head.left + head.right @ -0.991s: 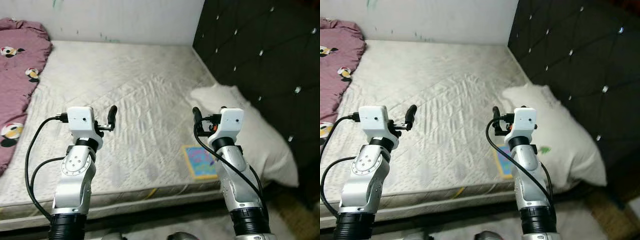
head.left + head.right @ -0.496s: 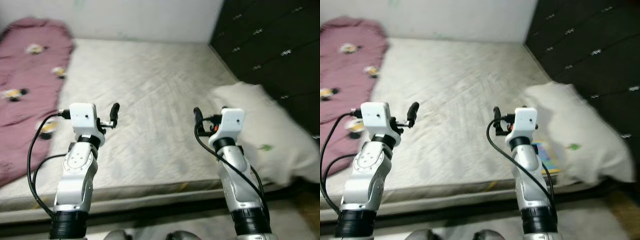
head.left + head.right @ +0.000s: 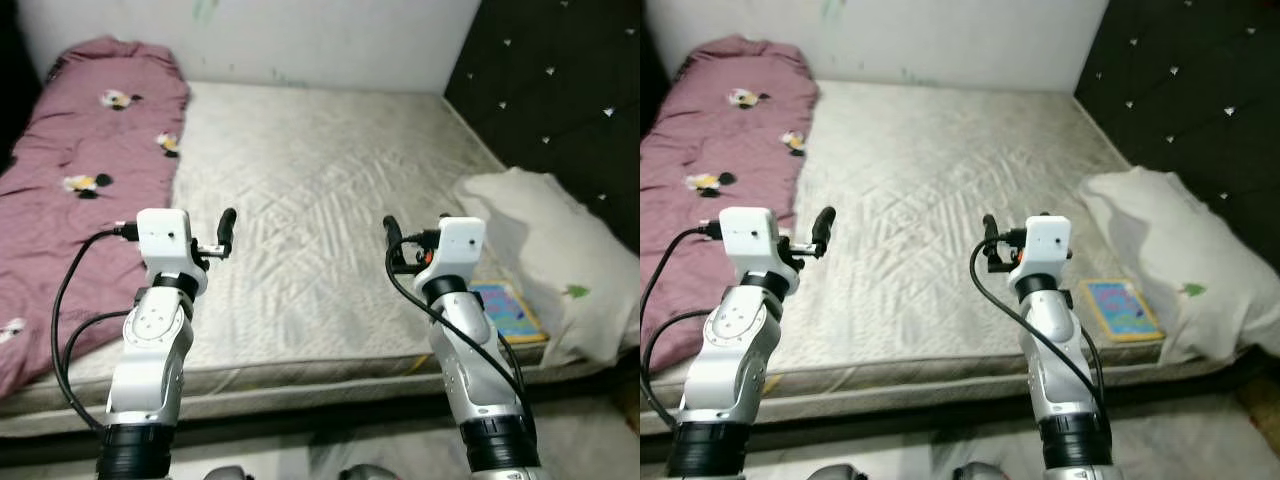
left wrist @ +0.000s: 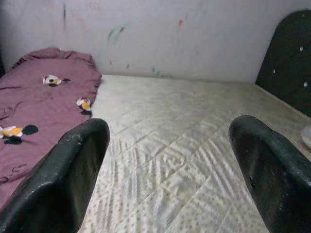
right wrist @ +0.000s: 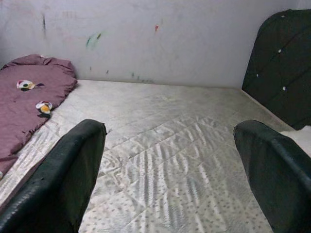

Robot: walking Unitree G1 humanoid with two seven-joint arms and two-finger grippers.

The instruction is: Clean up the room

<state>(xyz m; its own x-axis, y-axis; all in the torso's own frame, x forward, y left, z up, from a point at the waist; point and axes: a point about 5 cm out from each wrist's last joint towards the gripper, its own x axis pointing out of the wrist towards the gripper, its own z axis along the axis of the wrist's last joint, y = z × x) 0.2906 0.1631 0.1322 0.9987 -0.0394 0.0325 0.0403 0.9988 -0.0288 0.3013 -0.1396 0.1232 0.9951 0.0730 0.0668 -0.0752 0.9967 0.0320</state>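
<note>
Cream quilted mattress (image 3: 320, 200) bare across the middle, reaching back to a pale wall (image 3: 300, 35) streaked with faint green marks. Maroon blanket (image 3: 80, 190) with small cartoon prints spread along the robot's left side of the bed, its far end against the wall. White pillow (image 3: 550, 250) at the right, lying against the black tufted headboard (image 3: 560, 90), with a small green mark near its front edge. Colourful picture book (image 3: 505, 310) flat on the mattress near the front edge, touching the pillow's left side and fully uncovered.

Left tool (image 4: 170, 170) raised above the front left part of the mattress, near the blanket's edge, fingers (image 4: 73, 174) spread wide apart and gripping nothing. Right tool (image 5: 172, 174) raised at matching height above the front right part of the mattress, just left of the book, fingers (image 5: 277, 170) likewise spread wide with nothing between them. Both silver arms bent upward from the lower edge of the head views, black cables looping beside each wrist. Strip of floor (image 3: 330, 450) below the mattress edge.
</note>
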